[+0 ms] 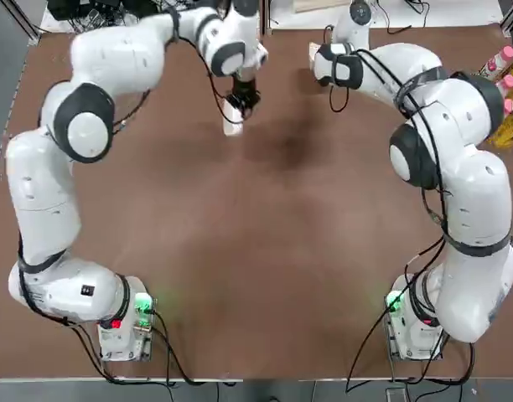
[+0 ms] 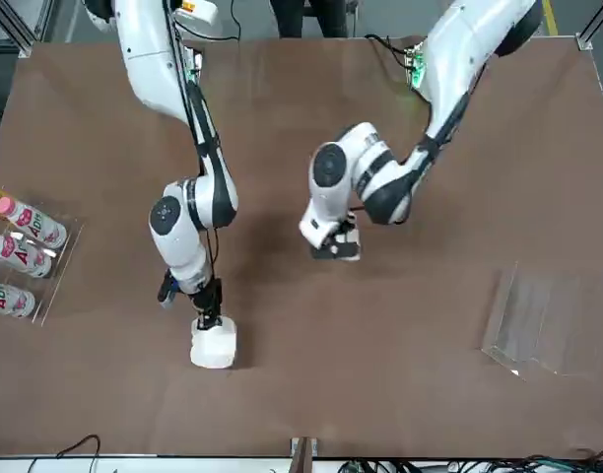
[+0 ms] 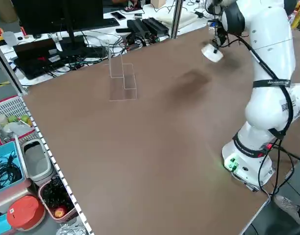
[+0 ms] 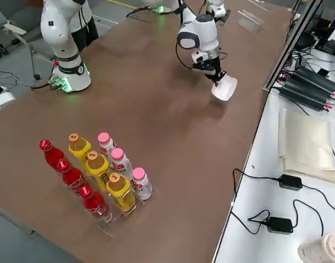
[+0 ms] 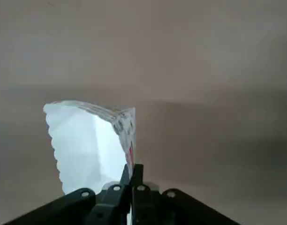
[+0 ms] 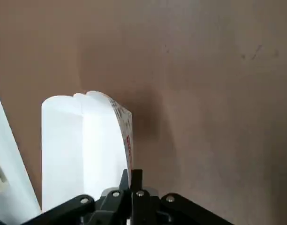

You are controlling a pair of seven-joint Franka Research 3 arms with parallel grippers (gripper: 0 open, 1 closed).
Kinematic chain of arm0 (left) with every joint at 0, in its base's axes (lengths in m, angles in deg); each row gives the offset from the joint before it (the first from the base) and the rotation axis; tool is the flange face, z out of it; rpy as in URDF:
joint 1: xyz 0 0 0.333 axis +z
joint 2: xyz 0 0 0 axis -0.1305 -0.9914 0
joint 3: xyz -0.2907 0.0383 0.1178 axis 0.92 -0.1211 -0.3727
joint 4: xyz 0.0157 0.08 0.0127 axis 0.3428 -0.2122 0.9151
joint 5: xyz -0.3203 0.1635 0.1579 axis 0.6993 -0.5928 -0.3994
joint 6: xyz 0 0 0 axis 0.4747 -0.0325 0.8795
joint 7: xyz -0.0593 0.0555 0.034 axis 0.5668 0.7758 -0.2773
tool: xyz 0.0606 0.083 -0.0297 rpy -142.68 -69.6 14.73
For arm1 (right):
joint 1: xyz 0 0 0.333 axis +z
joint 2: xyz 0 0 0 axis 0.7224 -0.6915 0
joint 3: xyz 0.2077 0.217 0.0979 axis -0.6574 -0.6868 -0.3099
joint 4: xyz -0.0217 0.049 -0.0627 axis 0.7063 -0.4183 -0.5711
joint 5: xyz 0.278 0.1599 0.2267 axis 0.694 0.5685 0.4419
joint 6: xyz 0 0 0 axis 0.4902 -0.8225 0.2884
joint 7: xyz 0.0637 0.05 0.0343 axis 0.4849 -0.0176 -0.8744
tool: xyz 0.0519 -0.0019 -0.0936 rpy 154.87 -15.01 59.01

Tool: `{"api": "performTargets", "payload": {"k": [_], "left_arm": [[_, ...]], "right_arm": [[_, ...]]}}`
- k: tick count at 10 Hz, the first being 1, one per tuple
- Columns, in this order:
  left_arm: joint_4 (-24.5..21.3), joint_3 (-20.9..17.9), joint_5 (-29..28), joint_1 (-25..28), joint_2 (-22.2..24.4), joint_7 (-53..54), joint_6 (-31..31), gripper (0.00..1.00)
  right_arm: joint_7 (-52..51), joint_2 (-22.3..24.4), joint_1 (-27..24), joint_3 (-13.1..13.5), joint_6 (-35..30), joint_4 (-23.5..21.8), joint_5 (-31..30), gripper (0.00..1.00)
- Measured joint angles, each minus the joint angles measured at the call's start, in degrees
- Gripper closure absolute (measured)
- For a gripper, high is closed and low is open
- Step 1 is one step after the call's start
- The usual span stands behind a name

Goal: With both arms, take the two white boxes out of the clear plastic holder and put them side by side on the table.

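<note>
benches: cables, power bricks (image 4: 281, 181) | floor: bins (image 3: 27, 161) | monitor (image 3: 57, 12) behind

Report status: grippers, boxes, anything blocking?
Left gripper shut on left box; right gripper shut on right box. Both out, clear holder empty. Bottles well aside.

Your two arms reach out to the table's far half. The left gripper (image 1: 243, 99) points down near the far middle, fingers (image 5: 129, 180) pinched shut on a white box's (image 5: 89, 145) edge. The right gripper (image 2: 209, 313) hangs close to the far edge, fingers (image 6: 131, 180) likewise clamped on a second white box (image 2: 214, 345).
</note>
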Motion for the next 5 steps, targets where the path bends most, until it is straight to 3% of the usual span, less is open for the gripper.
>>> {"api": "performTargets", "payload": {"k": [5], "left_arm": [[0.1,-0.6,0.0,-4.6,-5.7,-0.3,9.5,0.98]], "right_arm": [[2.7,-5.7,1.7,1.4,2.3,4.5,0.0,0.98]]}}
